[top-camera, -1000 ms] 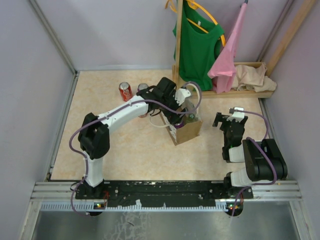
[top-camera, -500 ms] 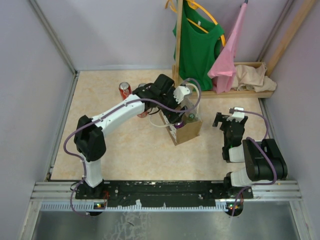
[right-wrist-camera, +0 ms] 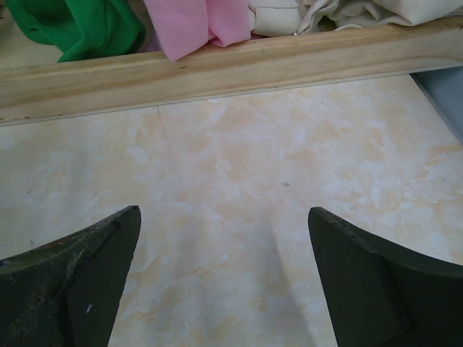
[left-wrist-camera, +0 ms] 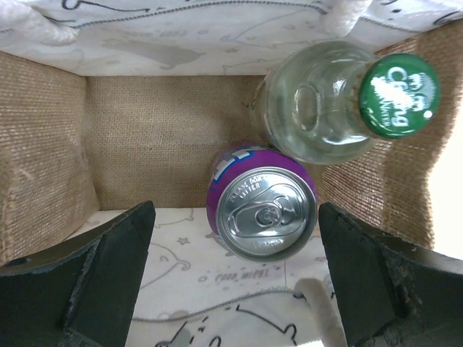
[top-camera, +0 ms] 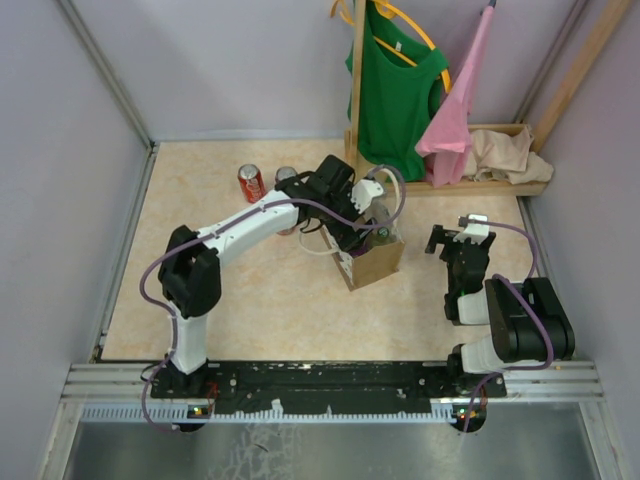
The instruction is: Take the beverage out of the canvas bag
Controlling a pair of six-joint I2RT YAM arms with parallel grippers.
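Note:
The tan canvas bag (top-camera: 375, 258) with white rope handles stands mid-table. In the left wrist view its burlap inside (left-wrist-camera: 152, 137) holds a purple can (left-wrist-camera: 264, 206) with a silver top, upright, and a clear bottle (left-wrist-camera: 329, 119) with a green cap beside it. My left gripper (left-wrist-camera: 235, 278) is open right above the bag's mouth, its fingers either side of the purple can and a little nearer than it, touching nothing. My right gripper (right-wrist-camera: 221, 278) is open and empty over bare tabletop to the right of the bag (top-camera: 455, 240).
A red can (top-camera: 250, 183) and a second can (top-camera: 286, 176) stand on the table left of the bag. A wooden rack (top-camera: 480, 185) with a green shirt, pink cloth and beige cloth heap stands at the back right; its base rail (right-wrist-camera: 231, 69) lies ahead of my right gripper.
My left arm's elbow swung left and then back; its gripper stays over the bag's mouth. The right arm has not moved.

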